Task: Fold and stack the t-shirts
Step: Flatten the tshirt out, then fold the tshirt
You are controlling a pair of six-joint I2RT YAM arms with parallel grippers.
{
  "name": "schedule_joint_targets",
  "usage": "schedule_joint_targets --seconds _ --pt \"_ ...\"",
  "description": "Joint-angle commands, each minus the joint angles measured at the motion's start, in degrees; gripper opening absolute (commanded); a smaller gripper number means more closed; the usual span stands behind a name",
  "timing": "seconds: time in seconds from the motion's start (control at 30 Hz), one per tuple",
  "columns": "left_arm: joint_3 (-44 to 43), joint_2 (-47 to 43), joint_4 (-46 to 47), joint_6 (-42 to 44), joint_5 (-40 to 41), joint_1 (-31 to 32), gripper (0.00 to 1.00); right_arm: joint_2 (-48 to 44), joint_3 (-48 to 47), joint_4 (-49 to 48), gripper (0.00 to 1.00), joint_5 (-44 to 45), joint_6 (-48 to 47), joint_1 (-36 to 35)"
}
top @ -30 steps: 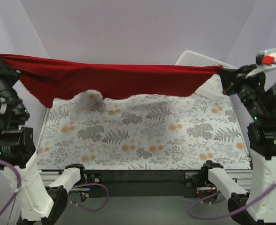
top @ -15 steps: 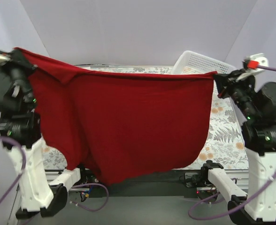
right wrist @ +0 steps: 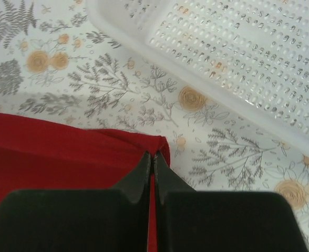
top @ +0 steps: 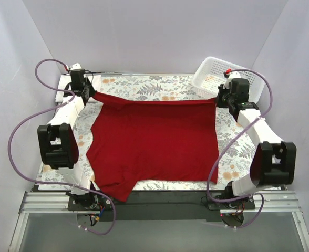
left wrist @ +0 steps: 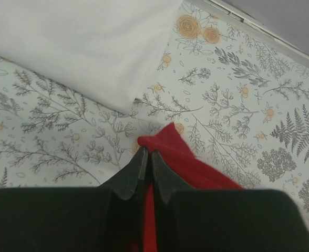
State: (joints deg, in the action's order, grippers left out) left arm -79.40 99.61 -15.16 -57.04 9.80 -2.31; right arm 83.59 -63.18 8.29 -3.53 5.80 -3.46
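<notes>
Top external view: the red t-shirt [top: 154, 142] is seen being spread on the floral table [top: 144, 84], its far corners pinched in the nearly closed left gripper [top: 89, 93] and fully closed right gripper [top: 220, 101]. The spreading step is still under way; next, both corners must be released and a fold begun. Cloth is bunched at its near left edge and needs smoothing. The white t-shirt [left wrist: 81, 42] is folded just beyond the left corner, the mesh basket [top: 225, 71] just beyond the right; neither should be snagged.

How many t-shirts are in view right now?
2. The red t-shirt is being spread mid-table; the folded white t-shirt lies just beyond the left gripper, seen in its wrist view and the top view. Others may be hidden.
</notes>
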Motion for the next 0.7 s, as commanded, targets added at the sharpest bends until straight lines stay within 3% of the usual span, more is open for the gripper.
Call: schedule_joint_targets --seconds 0.0,0.3,0.67 --pt "-4.18 3.10 6.81 -0.62 -0.83 0.02 0.00 6.30 -3.08 -12.33 0.01 2.92 -1.23 0.48" --pt "-5.51 11.48 7.69 -3.69 -3.39 0.46 0.00 19.41 -8.28 -12.78 0.01 0.72 -3.52 0.48" --pt "3.01 2.96 6.64 -7.82 -4.36 0.90 0.00 20.21 -7.84 -12.69 0.01 0.89 -4.04 0.91"
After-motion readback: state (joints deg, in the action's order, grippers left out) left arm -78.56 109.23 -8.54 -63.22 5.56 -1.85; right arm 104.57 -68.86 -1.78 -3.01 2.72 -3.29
